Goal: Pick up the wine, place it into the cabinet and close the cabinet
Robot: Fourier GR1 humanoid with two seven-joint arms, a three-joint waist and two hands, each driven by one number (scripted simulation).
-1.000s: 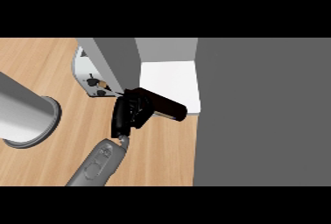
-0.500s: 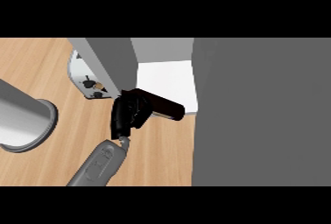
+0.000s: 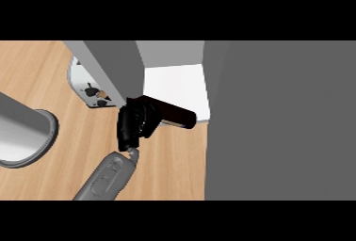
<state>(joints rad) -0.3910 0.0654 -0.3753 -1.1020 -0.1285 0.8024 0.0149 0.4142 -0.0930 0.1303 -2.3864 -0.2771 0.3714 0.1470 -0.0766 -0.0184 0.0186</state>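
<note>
The wine bottle [image 3: 175,116] is dark and lies nearly flat, its far end over the front edge of the cabinet's white shelf [image 3: 177,84]. My left hand [image 3: 133,124] is shut on the bottle's near end and hides that part. Its grey forearm [image 3: 108,176] comes up from the lower edge. The cabinet's grey door [image 3: 111,68] stands open just left of and above the hand. My right hand does not show.
A wide grey panel [image 3: 278,120] fills the right side, close to the bottle. A white appliance with small knobs [image 3: 89,87] sits behind the open door. A big grey cylinder with a flared rim [image 3: 24,136] stands at the left on the wooden counter [image 3: 170,164].
The hand and bottle have held almost the same spot at the shelf's edge. The grey cylinder at the left has slid further left in the view.
</note>
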